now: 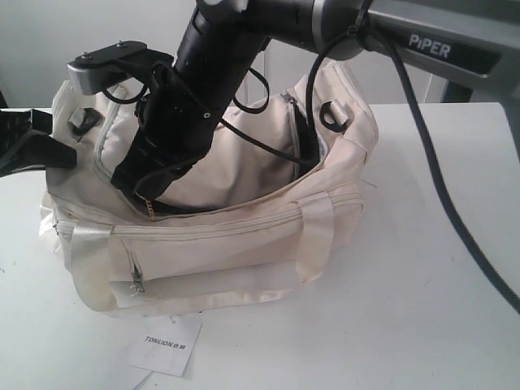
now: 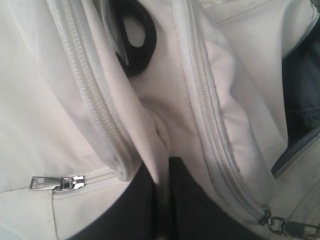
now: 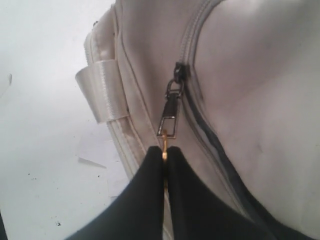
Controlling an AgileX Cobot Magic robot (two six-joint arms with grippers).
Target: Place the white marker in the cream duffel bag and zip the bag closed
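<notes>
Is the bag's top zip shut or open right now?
Partly open: the bag gapes at its right end, dark inside showing. The right gripper is shut on the zip pull.

White counter (image 1: pixel 439 325): cream duffel bag (image 1: pixel 244 244) at centre, front pocket (image 1: pixel 211 260) toward 6 o'clock; top flap (image 1: pixel 236 171) gaping at its 3 o'clock end; right arm (image 1: pixel 203 73) slants down from 12 o'clock, right tool (image 1: pixel 150 199) on the bag's top near 9 o'clock, gold zip pull (image 1: pixel 152 211) at its tip; paper tag (image 1: pixel 166 345) at 7 o'clock; left arm (image 1: pixel 24 150) at 9 o'clock.
</notes>
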